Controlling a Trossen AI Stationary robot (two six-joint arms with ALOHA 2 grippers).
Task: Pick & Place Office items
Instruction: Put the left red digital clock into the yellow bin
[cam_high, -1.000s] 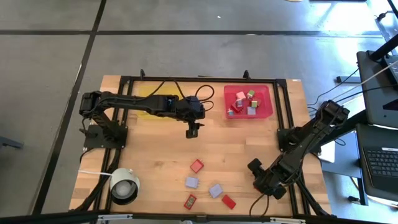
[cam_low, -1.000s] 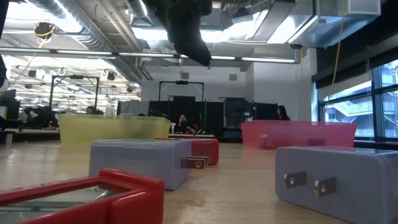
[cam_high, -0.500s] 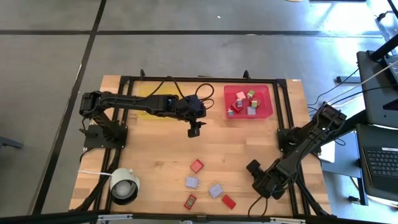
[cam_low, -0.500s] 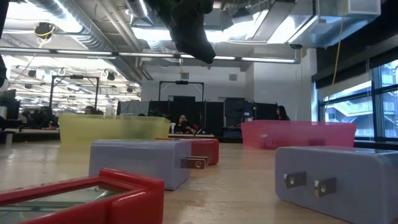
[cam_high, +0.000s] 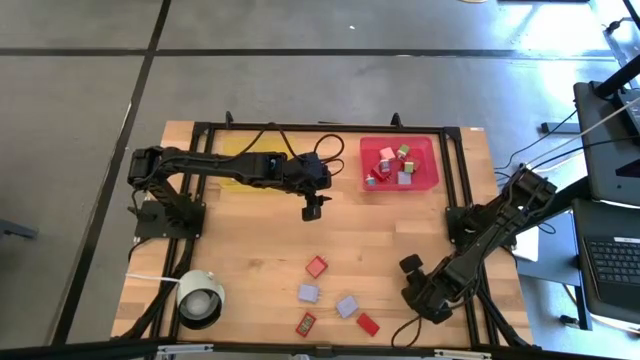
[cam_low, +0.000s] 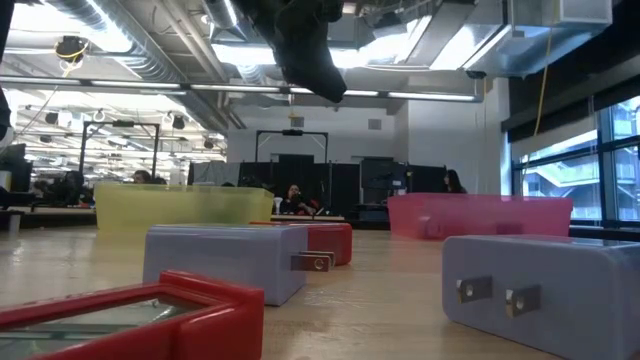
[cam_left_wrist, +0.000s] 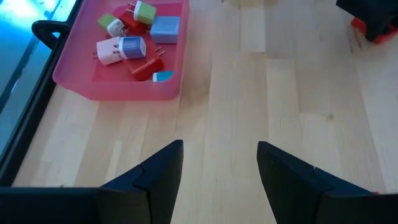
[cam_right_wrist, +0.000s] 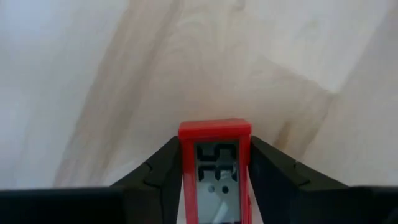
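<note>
Several office items lie on the table near its front edge: red blocks and lilac blocks. More fill the red tray at the back. My left gripper hangs open over the table's middle, with nothing between its fingers. My right gripper is at the near right, pointing steeply down. It is shut on a small red-framed block with a grey face. In the high view the gripper hides that block. My right gripper pinches the red-framed block by its two long sides between its two fingers. The fingers come from above, pointing steeply down, and lie along the block. The block's far end sticks out past the fingertips. Whether it rests on the table, I cannot tell.
A yellow tray sits at the back left, partly under my left arm. A white round cylinder stands at the near left corner. A black frame runs around the back of the table. Bare wood lies between the two grippers.
My right gripper has turned a little about its own axis while staying near the table's near right corner. The items on the table and my left gripper have kept still.
</note>
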